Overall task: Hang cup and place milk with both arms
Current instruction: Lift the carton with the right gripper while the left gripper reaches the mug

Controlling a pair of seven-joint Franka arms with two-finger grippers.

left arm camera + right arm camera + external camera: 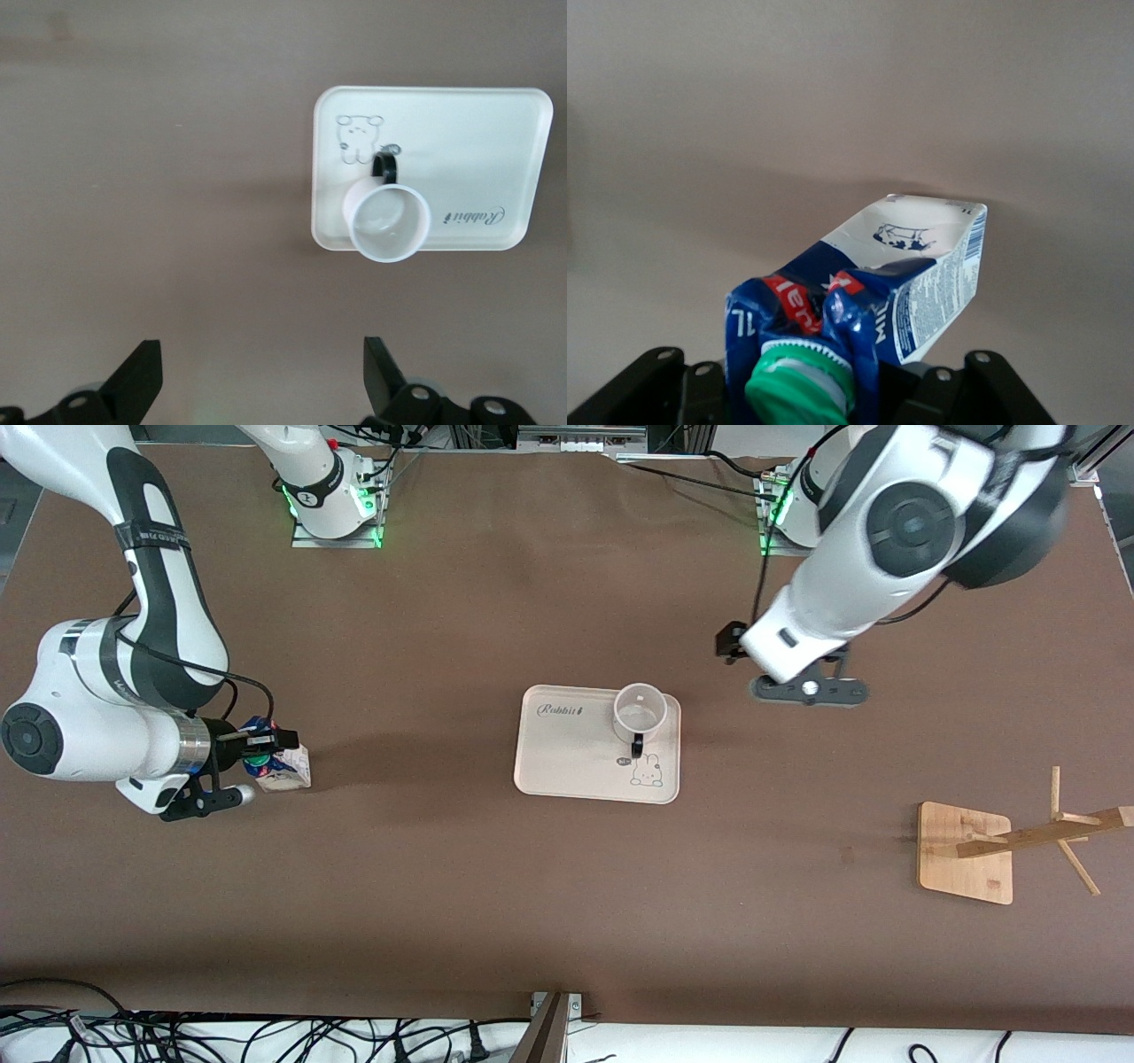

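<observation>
Cup upright on the cream tray, at the tray's edge away from the front camera, black handle turned toward the printed rabbit; smiley face not visible from above. Same cup seen open-mouthed in the left wrist view, inside looking empty.

Milk at the right arm's end of the table, well apart from the tray, roughly upright with its white base pointing down toward the table. Crumpled gable top and green cap wedged in the right gripper; fingers mostly hidden by the carton, pinching its top end as far as can be made out. Contact between carton and table hard to judge.

Left gripper up in the air over bare table beside the tray, toward the left arm's end; own fingers hidden under the wrist in the front view, fingertips spread wide in the wrist view, nothing between them.

Wooden rack near the left arm's end, post's end reaching the frame edge.
</observation>
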